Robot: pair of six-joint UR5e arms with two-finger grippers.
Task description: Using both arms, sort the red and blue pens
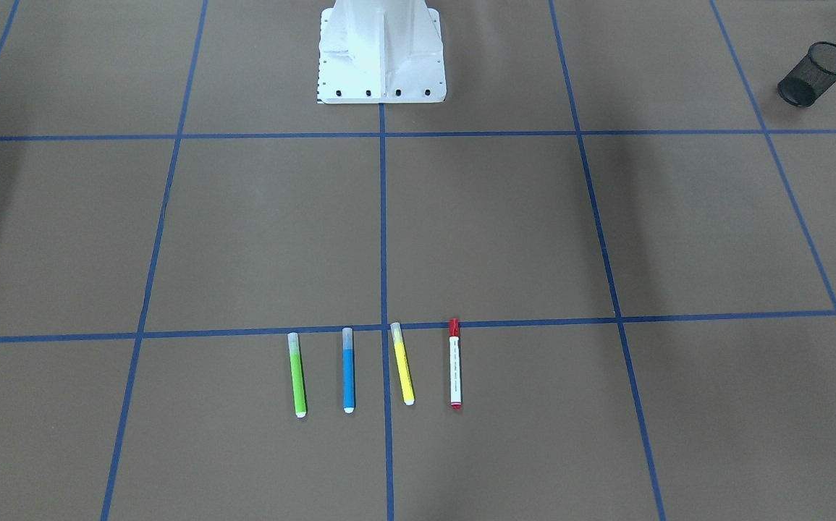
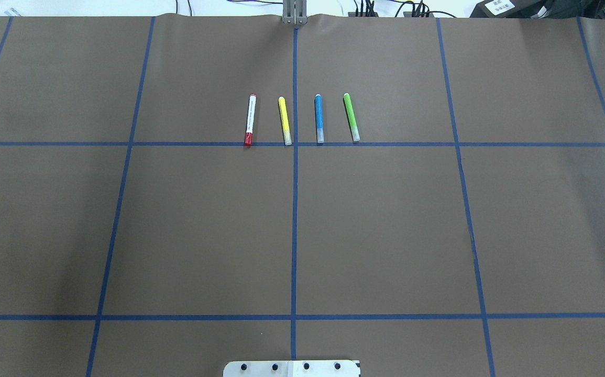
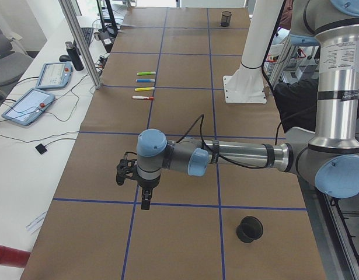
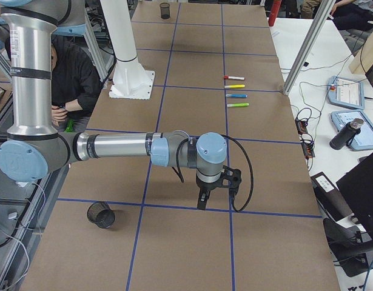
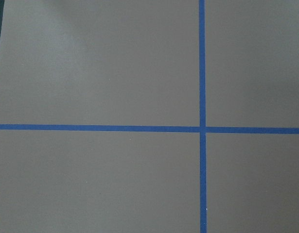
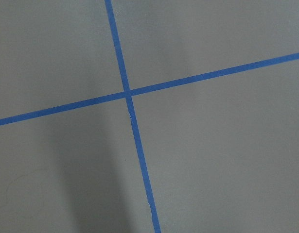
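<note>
**Arms parked wide, pens waiting in the far row**

In the overhead view I read the row from the left: the red pen (image 2: 250, 120), a yellow marker (image 2: 284, 120), the blue pen (image 2: 319, 119) and a green marker (image 2: 351, 117). All four lie flat and apart on the bench (image 2: 202, 225), caps towards the robot at a tape line. Nothing holds either pen, so I judge sorting has not begun.

The left gripper (image 3: 145, 203) hangs over the bench's left end and the right gripper (image 4: 201, 205) over its right end, both well apart from the pens. Only the side cameras catch them, so I cannot tell whether the jaws are spread or pressed together.

I would send the left arm to red and the right to blue, since each pen lies on that arm's side. I would drop over mid-barrel with jaws across it, minding the yellow marker between them.

The side views alone show the arms, while they and the front view show the left mesh cup (image 3: 250, 228) and right mesh cup (image 4: 102, 214). Overhead shows neither, and both wrist cameras see only brown paper and tape.
</note>
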